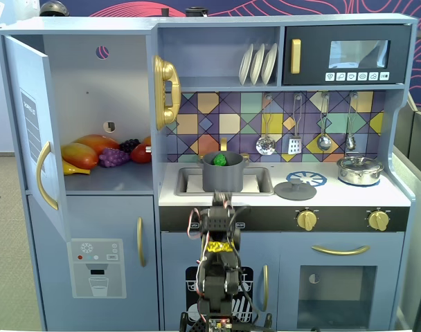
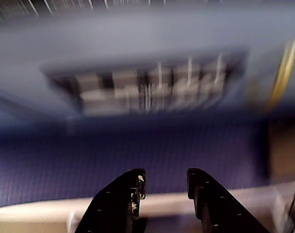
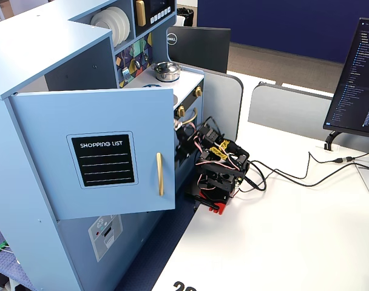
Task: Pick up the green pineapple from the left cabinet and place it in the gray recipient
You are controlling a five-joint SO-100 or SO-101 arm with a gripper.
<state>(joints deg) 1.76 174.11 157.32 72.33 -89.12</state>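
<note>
The green pineapple (image 1: 219, 160) lies inside the gray recipient (image 1: 224, 178), which stands in the sink of the toy kitchen. The left cabinet (image 1: 100, 104) is open, with its door (image 1: 29, 131) swung out to the left; the door also shows in a fixed view (image 3: 105, 157). My arm (image 1: 217, 263) is folded low in front of the kitchen, below the pot. In the blurred wrist view my gripper (image 2: 164, 183) is open and empty, its black fingers (image 2: 130, 194) apart, facing the kitchen's front.
An orange-yellow mango (image 1: 82, 152), purple grapes (image 1: 113, 157) and a red fruit (image 1: 141, 153) lie on the cabinet shelf. A gray lid (image 1: 295, 189) and a shiny silver pot (image 1: 360, 169) sit on the counter. Cables (image 3: 306, 173) and a monitor (image 3: 354, 79) are on the white table.
</note>
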